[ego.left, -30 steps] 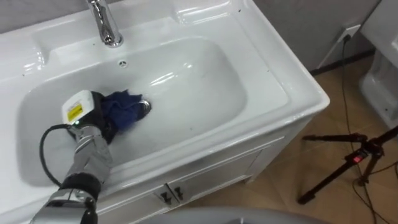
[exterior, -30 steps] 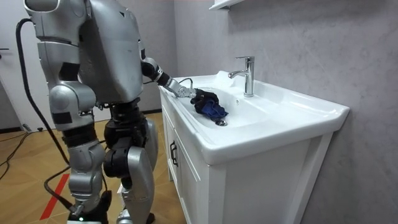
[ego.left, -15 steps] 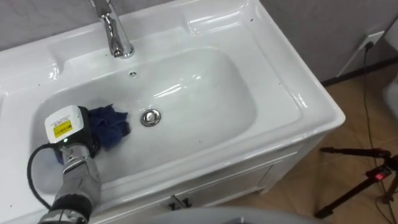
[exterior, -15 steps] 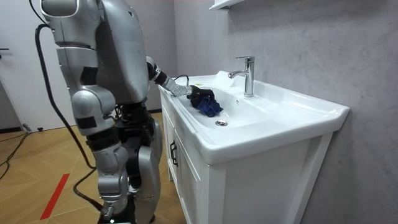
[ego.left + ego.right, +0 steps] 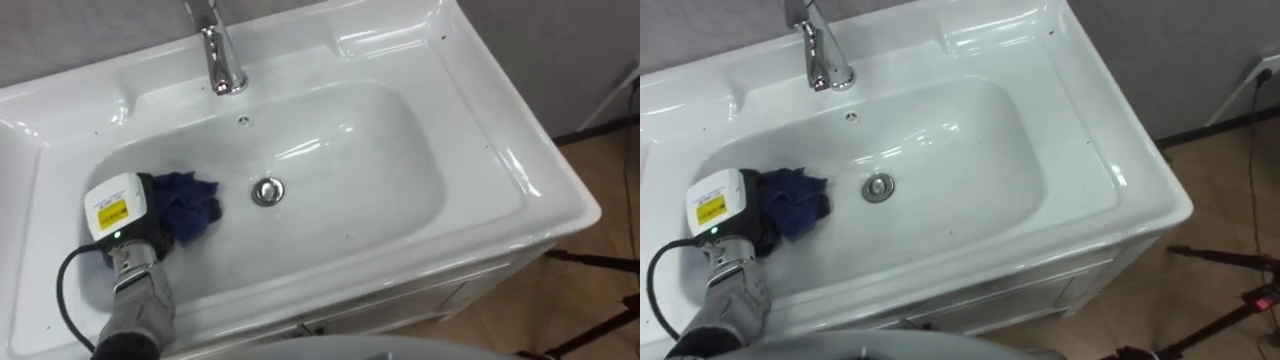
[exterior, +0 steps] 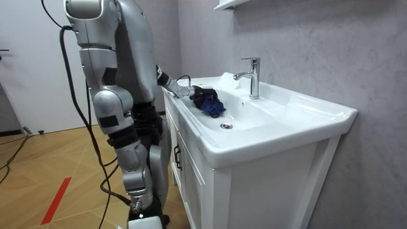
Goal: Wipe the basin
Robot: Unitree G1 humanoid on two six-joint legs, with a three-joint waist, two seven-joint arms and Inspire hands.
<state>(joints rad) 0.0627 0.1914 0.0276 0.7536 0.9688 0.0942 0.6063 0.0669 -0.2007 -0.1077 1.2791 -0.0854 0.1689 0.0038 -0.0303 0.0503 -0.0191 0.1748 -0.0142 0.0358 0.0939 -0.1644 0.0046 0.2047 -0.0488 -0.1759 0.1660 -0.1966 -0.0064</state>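
Note:
A white basin (image 5: 420, 150) is set in a vanity top, with a chrome drain (image 5: 267, 191) at its middle. A crumpled dark blue cloth (image 5: 190, 205) lies on the basin floor left of the drain, apart from it. My left hand (image 5: 120, 215) sits on the cloth's left part with its dark fingers curled into the fabric. In the room view the same hand (image 6: 187, 92) reaches over the basin's front rim onto the cloth (image 6: 210, 105). I stand at the vanity's front, at the room view's left.
A chrome tap (image 5: 220, 50) rises at the basin's back rim, with an overflow hole just below it. The white vanity cabinet (image 6: 254, 191) stands against a grey wall. Wooden floor lies beyond the top's right edge (image 5: 1170, 210).
My left hand has dragged the cloth off the drain toward the basin's left end, baring the drain. In the room view my body has stepped closer to the vanity. The eye views have shifted.

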